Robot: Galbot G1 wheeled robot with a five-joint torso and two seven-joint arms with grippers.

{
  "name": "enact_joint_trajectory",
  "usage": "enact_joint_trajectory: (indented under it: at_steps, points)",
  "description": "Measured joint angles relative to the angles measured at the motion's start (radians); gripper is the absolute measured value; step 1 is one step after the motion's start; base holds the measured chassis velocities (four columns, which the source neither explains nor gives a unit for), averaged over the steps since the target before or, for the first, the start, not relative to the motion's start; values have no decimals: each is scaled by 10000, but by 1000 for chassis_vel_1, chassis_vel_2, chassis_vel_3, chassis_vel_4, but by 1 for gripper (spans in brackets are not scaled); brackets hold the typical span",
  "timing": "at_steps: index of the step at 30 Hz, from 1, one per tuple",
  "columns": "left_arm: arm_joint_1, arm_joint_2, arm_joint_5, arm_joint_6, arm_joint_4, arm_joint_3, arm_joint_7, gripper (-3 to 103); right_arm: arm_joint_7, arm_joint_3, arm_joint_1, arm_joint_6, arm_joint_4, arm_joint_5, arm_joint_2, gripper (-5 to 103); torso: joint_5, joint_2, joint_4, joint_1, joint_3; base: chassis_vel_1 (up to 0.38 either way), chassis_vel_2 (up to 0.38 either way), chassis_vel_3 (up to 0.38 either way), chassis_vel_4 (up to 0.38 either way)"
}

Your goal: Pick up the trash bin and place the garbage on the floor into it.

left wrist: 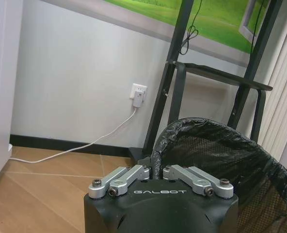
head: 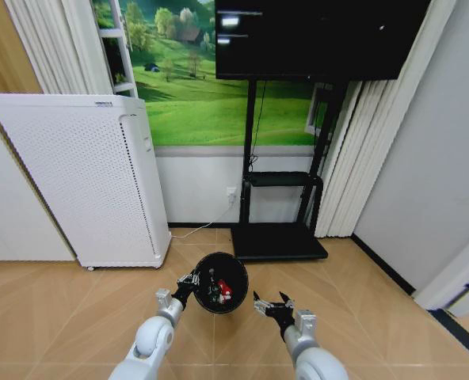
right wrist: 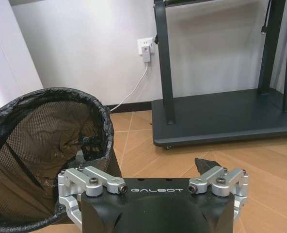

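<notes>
This looks like a living room, or a room staged as one. The floor is pale wood laid in a herringbone pattern. A large dark screen hangs on a black wheeled stand against the wall. Behind it runs a mural of green hills and trees. Pleated cream curtains hang at the sides, a tall white perforated appliance stands nearby, and a plug sits in a wall socket.
</notes>
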Motion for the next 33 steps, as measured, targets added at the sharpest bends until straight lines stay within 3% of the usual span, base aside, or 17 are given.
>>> enact_joint_trajectory:
  at_steps: [10, 33]
  points:
    - [75, 43, -56, -24, 21, -223, 64, 7, -325, -69, -81, 756, -265, -402, 90, 100, 5, -1, 1, 0, 0, 81, 48, -85, -41]
    - [103, 85, -70, -30, -27, -277, 73, 7, -273, 24, -138, 622, -116, -456, 62, 100, 3, 0, 0, 1, 1, 40, -43, -39, 39]
